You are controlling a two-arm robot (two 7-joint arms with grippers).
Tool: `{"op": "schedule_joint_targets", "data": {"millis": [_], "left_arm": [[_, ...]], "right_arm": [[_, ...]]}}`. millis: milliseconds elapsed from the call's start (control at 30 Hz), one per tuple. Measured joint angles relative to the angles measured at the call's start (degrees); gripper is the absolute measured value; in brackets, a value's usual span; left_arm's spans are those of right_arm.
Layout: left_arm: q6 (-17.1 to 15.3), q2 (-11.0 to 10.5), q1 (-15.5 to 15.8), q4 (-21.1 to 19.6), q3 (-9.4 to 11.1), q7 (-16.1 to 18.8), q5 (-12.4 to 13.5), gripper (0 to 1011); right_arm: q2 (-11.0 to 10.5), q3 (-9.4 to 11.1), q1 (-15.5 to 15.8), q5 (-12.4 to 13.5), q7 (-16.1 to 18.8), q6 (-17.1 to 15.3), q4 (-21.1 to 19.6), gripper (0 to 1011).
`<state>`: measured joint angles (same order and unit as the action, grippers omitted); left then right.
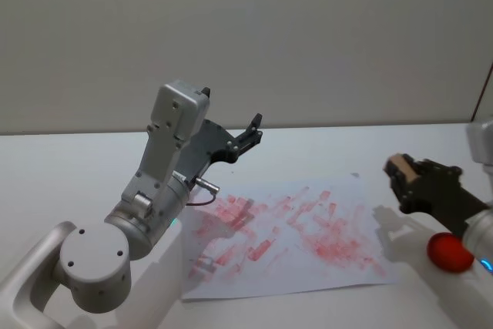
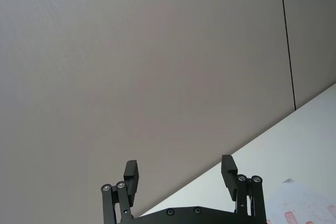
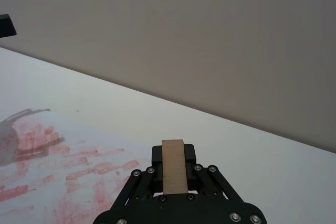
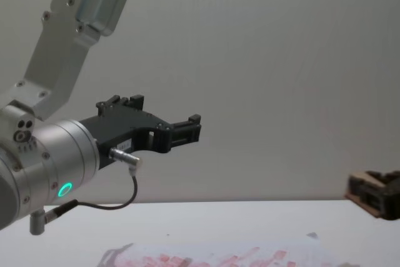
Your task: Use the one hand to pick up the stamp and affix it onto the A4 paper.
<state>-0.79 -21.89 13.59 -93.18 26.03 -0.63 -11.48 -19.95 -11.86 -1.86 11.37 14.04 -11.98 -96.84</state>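
- Right gripper (image 1: pixel 404 179) clamped on stamp (image 3: pixel 173 165), held lengthwise between the fingers with one end poking past the tips, clear of the table.
- Paper (image 1: pixel 262 279) lies toward 9 o'clock from stamp in head view, and lower.
- Left gripper (image 2: pixel 179 170) wide open, empty, raised over paper's left part.

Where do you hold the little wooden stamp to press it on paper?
By its two long flat sides, coming from one end, as the right gripper pinches the stamp now. It is a narrow straight block, so flat fingers sit snugly, and the other end is uncovered for the A4 paper. The left gripper hangs open over the table.
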Motion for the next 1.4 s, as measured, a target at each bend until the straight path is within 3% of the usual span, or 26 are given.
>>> {"op": "schedule_joint_targets", "data": {"millis": [300, 600, 1033, 1400], "left_arm": [[0.0, 0.0, 0.0, 0.0, 0.0, 0.0, 0.0, 1001], [0.0, 0.0, 0.0, 0.0, 0.0, 0.0, 0.0, 1001], [0.0, 0.0, 0.0, 0.0, 0.0, 0.0, 0.0, 1001], [0.0, 0.0, 0.0, 0.0, 0.0, 0.0, 0.0, 1001]], "right_arm": [[2.7, -1.8, -3.8, -1.5, 4.6, -0.6, 5.1, 218], [4.2, -3.6, -6.0, -5.2, 7.9, -2.9, 10.4, 218], [5.1, -4.9, -7.1, -8.2, 9.4, -3.6, 14.2, 218], [5.6, -5.4, -7.4, -8.4, 8.8, -3.5, 15.4, 218]]}}
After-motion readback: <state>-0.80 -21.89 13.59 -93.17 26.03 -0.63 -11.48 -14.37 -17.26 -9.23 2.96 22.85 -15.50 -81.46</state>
